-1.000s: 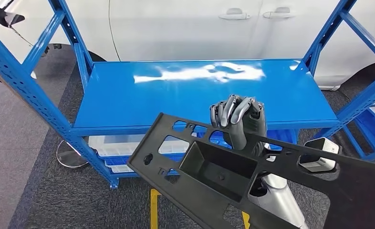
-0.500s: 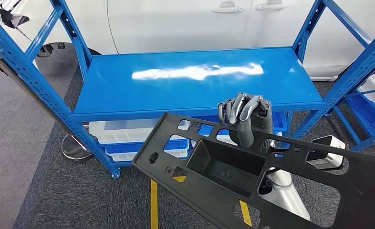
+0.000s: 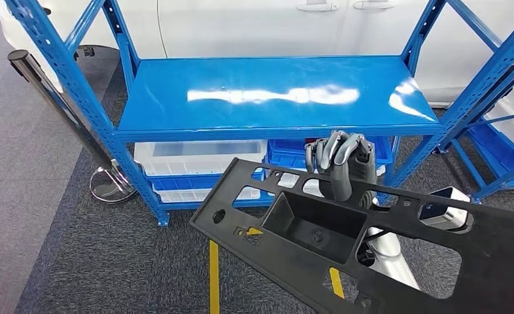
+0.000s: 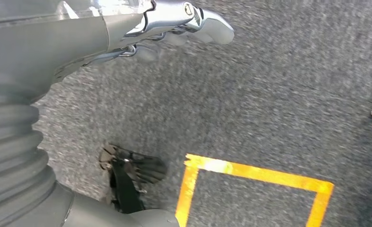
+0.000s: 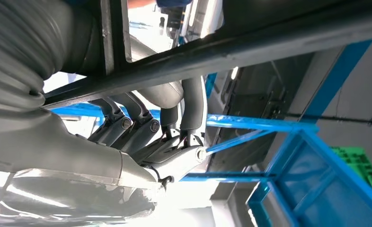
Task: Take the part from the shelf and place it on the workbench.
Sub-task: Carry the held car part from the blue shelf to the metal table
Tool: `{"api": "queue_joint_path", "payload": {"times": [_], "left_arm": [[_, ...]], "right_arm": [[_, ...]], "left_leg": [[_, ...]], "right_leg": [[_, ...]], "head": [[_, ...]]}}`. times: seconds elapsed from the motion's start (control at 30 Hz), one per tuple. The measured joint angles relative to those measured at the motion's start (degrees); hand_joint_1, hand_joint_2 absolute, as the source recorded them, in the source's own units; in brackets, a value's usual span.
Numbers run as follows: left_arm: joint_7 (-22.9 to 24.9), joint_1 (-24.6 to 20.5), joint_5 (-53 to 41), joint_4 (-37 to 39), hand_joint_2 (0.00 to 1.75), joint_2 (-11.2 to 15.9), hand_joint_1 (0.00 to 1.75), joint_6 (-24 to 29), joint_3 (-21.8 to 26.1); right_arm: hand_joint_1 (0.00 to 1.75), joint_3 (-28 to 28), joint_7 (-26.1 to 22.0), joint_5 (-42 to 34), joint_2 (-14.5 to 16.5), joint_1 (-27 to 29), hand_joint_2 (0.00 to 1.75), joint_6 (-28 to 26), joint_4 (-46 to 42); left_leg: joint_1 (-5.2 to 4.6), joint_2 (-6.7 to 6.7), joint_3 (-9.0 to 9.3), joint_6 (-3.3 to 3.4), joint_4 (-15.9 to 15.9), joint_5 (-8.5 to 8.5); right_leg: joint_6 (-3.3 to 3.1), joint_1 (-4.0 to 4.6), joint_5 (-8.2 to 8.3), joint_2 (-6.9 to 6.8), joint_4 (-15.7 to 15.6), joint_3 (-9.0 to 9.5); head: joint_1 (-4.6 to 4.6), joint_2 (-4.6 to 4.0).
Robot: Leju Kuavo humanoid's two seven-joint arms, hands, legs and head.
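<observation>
Right hand: the right hand point(image 3: 341, 160) is closed on the part point(image 3: 372, 252); its fingers curl over the far edge of the part and the thumb lies over the top of that edge. In the right wrist view the dark fingers point(image 5: 141, 125) wrap around a black bar of the part.
Part: a long, flat black plastic panel with many cut-outs and one deep rectangular pocket just in front of the right hand. It is held in the air, tilted, with one end reaching out to the left of the hand and the other end running to the right. It is in front of the shelf point(image 3: 267, 98), not touching it.
Left hand: the left hand point(image 4: 174, 28) holds nothing and hangs over the grey carpet floor point(image 4: 279, 85); the fingers are stretched, only a little bent.
Shelf: a blue metal rack beyond the right hand; its top board is glossy and bare.
Bins: below that board, just behind the right hand, stand clear and white plastic bins point(image 3: 195, 157) and blue bins point(image 3: 290, 152). What is inside them I cannot tell.
Floor: yellow tape lines point(image 3: 214, 281) lie under the part; in the left wrist view the yellow tape point(image 4: 250, 172) makes a corner below the left hand.
Background: a white car point(image 3: 274, 26) stands behind the shelf.
</observation>
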Motion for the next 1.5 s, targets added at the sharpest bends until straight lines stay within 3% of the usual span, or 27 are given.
{"api": "queue_joint_path", "payload": {"times": [0.03, 0.07, 0.1, 0.17, 0.23, 0.3, 0.37, 0.4, 0.5, 0.53, 0.57, 0.6, 0.67, 0.73, 0.8, 0.9, 0.93, 1.0, 1.07, 1.1, 1.17, 1.23, 1.27, 1.33, 1.4, 1.43, 1.5], "left_arm": [[0.01, 0.02, 0.01, 0.0, 1.75, 0.0, 0.0, -0.01, 0.0], [0.03, 0.04, 0.04, 0.0, 1.75, 0.0, 0.0, -0.03, 0.0], [0.09, 0.06, 0.08, 0.0, 1.75, 0.0, 0.0, -0.09, 0.0], [0.32, 0.09, 0.18, 0.0, 1.75, 0.0, 0.0, -0.2, 0.0], [0.57, 0.08, 0.23, 0.0, 1.75, 0.02, 0.0, -0.22, 0.0], [0.72, 0.1, 0.31, 0.0, 1.75, 0.09, 0.0, -0.19, 0.0], [0.8, 0.2, 0.55, 0.0, 1.75, 0.2, 0.0, -0.16, 0.0], [0.82, 0.25, 0.67, 0.0, 1.75, 0.25, 0.0, -0.17, 0.0], [0.83, 0.34, 0.85, 0.0, 1.75, 0.56, 0.0, -0.41, 0.0], [0.82, 0.39, 0.88, 0.0, 1.75, 0.67, 0.0, -0.56, 0.0], [0.83, 0.45, 0.92, 0.0, 1.75, 0.76, 0.0, -0.73, 0.0], [0.83, 0.5, 0.96, 0.0, 1.75, 0.85, 0.0, -0.9, 0.0], [1.06, 0.53, 1.05, 0.01, 1.75, 1.15, 0.0, -1.29, 0.0], [2.2, 0.65, 1.2, 0.05, 1.75, 1.48, 0.0, -1.62, -0.01], [4.65, 0.78, 1.29, 0.16, 1.75, 1.69, 0.0, -1.56, -0.03], [9.17, 0.75, 0.98, 0.32, 1.75, 1.91, 0.0, -0.8, -0.28], [10.67, 0.74, 0.88, 0.34, 1.75, 1.95, 0.0, -0.53, -0.49], [14.02, 0.77, 0.86, 0.41, 1.75, 2.08, 0.0, 0.14, -0.98], [18.31, 0.83, 0.96, 0.54, 1.75, 2.23, 0.0, 1.49, -1.43], [20.46, 0.84, 1.1, 0.63, 1.75, 2.3, 0.0, 2.52, -1.59], [23.87, 0.84, 1.74, 0.76, 1.75, 2.42, 0.0, 4.9, -1.73], [25.87, 0.92, 2.51, 0.86, 1.75, 2.64, 0.0, 7.26, -1.75], [26.42, 0.98, 2.86, 0.9, 1.75, 2.76, 0.0, 8.35, -1.75], [26.83, 1.05, 3.48, 0.94, 1.75, 2.87, 0.0, 10.02, -1.75], [26.76, 1.11, 3.74, 0.94, 1.75, 2.88, 0.0, 10.69, -1.75], [26.7, 1.18, 3.75, 0.94, 1.75, 2.87, 0.0, 10.67, -1.77], [26.51, 1.31, 3.71, 0.94, 1.75, 2.86, 0.0, 10.2, -1.87]], "right_arm": [[1.75, -0.2, 0.0, -0.04, -0.05, 0.11, 1.75, 0.01, 0.19], [1.75, -0.37, 0.0, -0.05, -0.1, 0.19, 1.75, 0.05, 0.38], [1.75, -0.52, 0.01, -0.04, -0.14, 0.22, 1.75, 0.14, 0.56], [1.75, -0.69, 0.01, -0.01, -0.19, 0.19, 1.75, 0.51, 0.8], [1.75, -0.72, -0.01, 0.16, -0.21, 0.11, 1.75, 0.95, 0.86], [1.75, -0.7, -0.01, 0.44, -0.25, 0.06, 1.75, 1.19, 0.88], [1.75, -0.68, 0.05, 0.81, -0.3, 0.03, 1.75, 1.31, 0.91], [1.75, -0.67, 0.09, 1.03, -0.31, 0.0, 1.75, 1.32, 0.91], [1.75, -0.56, 0.14, 1.85, -0.33, 0.01, 1.75, 1.06, 0.96], [1.75, -0.51, 0.14, 2.13, -0.36, 0.08, 1.75, 0.93, 0.97], [1.75, -0.46, 0.14, 2.34, -0.39, 0.13, 1.75, 0.83, 0.98], [1.75, -0.42, 0.14, 2.51, -0.42, 0.17, 1.75, 0.79, 0.98], [1.75, -0.32, 0.11, 2.69, -0.52, 0.19, 1.75, 0.85, 0.97], [1.75, -0.15, -0.05, 2.63, -0.63, 0.13, 1.75, 0.97, 0.92], [1.75, 0.06, -0.44, 2.72, -0.73, 0.08, 1.75, 0.86, 0.73], [1.75, 0.24, -1.08, 3.89, -1.24, 0.04, 1.75, -0.3, -0.2], [1.75, 0.27, -1.21, 4.51, -1.58, 0.06, 1.75, -0.97, -0.62], [1.75, 0.31, -1.45, 6.03, -2.47, 0.41, 1.75, -2.63, -1.39], [1.75, 0.31, -1.83, 7.94, -3.56, 1.15, 1.75, -4.8, -2.18], [1.75, 0.31, -2.0, 8.79, -4.18, 1.5, 1.75, -5.91, -2.65], [1.75, 0.1, -2.08, 9.27, -5.64, 1.93, 1.75, -7.35, -3.67], [1.75, -1.07, -1.62, 7.57, -7.41, 2.01, 1.75, -7.06, -4.79], [1.75, -2.2, -1.18, 6.51, -8.37, 2.0, 1.75, -6.5, -5.32], [1.75, -4.96, -0.39, 5.45, -9.96, 2.13, 1.75, -5.49, -6.1], [1.75, -7.5, -0.23, 5.82, -10.98, 2.72, 1.75, -5.16, -6.67], [1.75, -8.46, -0.46, 6.23, -11.2, 3.11, 1.75, -5.16, -6.88], [1.75, -9.75, -1.21, 7.16, -11.31, 4.09, 1.75, -5.16, -7.09]], "left_leg": [[-0.01, 0.0, -0.88, -0.04, 0.05, 0.59], [-0.01, -0.01, -1.76, -0.14, 0.1, 1.15], [-0.01, -0.01, -2.55, -0.28, 0.16, 1.64], [-0.03, -0.03, -3.76, -0.69, 0.31, 2.52], [-0.14, -0.05, -4.32, -1.29, 0.43, 3.32], [-0.13, -0.06, -4.44, -2.08, 0.29, 4.07], [0.09, -0.06, -4.8, -2.74, 0.75, 3.83], [0.16, -0.09, -5.38, -2.98, 2.12, 2.55], [0.24, -0.14, -9.06, -3.46, 12.58, -4.33], [0.24, -0.14, -9.95, -3.54, 15.8, -5.64], [0.24, -0.14, -9.89, -3.53, 17.14, -5.82], [0.23, -0.14, -8.64, -3.41, 15.95, -4.9], [0.16, -0.71, -3.63, -2.83, 8.28, -2.11], [0.08, -1.85, 0.15, -2.31, 2.03, -0.77], [-0.15, -2.12, 0.82, -1.99, 0.57, -0.76], [0.22, -0.83, 0.89, -1.14, -0.6, -0.28], [0.4, -0.36, 0.9, -0.88, -0.89, -0.06], [0.37, 0.48, 0.73, -0.68, -0.92, 0.06], [0.38, 1.34, 0.63, -0.69, -0.81, 0.05], [0.41, 1.77, 0.61, -0.75, -0.7, 0.0], [0.42, 2.58, 0.64, -1.03, -0.37, -0.23], [0.11, 3.23, 0.6, -1.57, 0.05, -0.54], [-0.06, 3.57, 0.57, -1.89, 0.19, -0.63], [-0.12, 4.41, 0.61, -2.52, 0.16, -0.66], [0.1, 3.69, 0.24, -3.09, 1.29, -1.8], [0.23, 2.71, -0.6, -3.26, 3.35, -3.28], [0.34, 0.74, -3.75, -3.36, 10.71, -7.29]], "right_leg": [[0.2, -0.14, -0.76, 0.0, 2.91, -0.4], [0.32, -0.28, -0.09, 0.0, 4.24, 0.03], [0.36, -0.4, 1.56, -0.01, 3.54, 1.42], [0.12, -0.51, 4.08, -0.01, -3.22, 6.98], [-0.54, -0.25, 3.15, 0.02, -11.19, 12.29], [-1.44, 0.13, 2.24, 0.05, -14.12, 13.73], [-2.52, 0.1, 3.03, -0.08, -14.37, 13.35], [-3.03, 0.05, 3.48, -0.17, -14.57, 13.12], [-3.85, 0.37, 4.5, -0.33, -14.64, 12.07], [-3.92, 0.53, 4.73, -0.33, -14.53, 11.7], [-3.95, 0.67, 4.89, -0.32, -14.37, 11.37], [-3.95, 0.79, 4.99, -0.3, -14.18, 11.11], [-3.81, 0.92, 5.02, -0.09, -13.77, 10.77], [-3.37, 0.9, 5.14, 0.24, -13.48, 10.4], [-2.73, 0.77, 5.47, 0.72, -13.43, 10.03], [-1.7, 0.81, 4.57, 1.28, -11.96, 9.02], [-1.32, 0.74, 3.19, 1.22, -9.65, 7.88], [-0.62, 0.3, -0.44, 0.98, -1.96, 4.18], [-0.06, -0.19, -1.66, 0.81, 3.32, 1.55], [0.15, -0.42, -0.62, 0.59, 2.69, 1.81], [0.36, -0.74, 3.36, -0.95, -4.59, 5.31], [-0.11, -0.49, 5.75, -3.13, -11.24, 8.32], [-0.51, -0.29, 6.02, -3.7, -12.59, 8.78], [-1.41, -0.06, 6.12, -2.76, -12.72, 8.45], [-2.23, -0.18, 6.53, -1.72, -13.07, 8.4], [-2.61, -0.27, 6.73, -1.19, -13.26, 8.39], [-3.08, -0.14, 6.94, -0.06, -13.35, 8.22]], "head": [[-0.01, -0.01], [0.0, 0.0], [-0.01, 0.0], [-0.01, 0.0], [-0.04, 0.0], [0.04, 0.0], [0.14, -0.01], [0.07, -0.01], [-0.14, -0.01], [-0.13, -0.02], [-0.13, -0.01], [-0.14, 0.0], [-0.11, 0.0], [0.01, 0.0], [0.0, 0.0], [0.05, -0.01], [0.14, -0.01], [0.32, 0.0], [0.33, 0.0], [0.34, 0.0], [0.35, -0.01], [0.31, -0.01], [0.27, -0.01], [0.17, -0.01], [0.15, -0.01], [0.11, -0.01], [0.01, -0.01]]}}
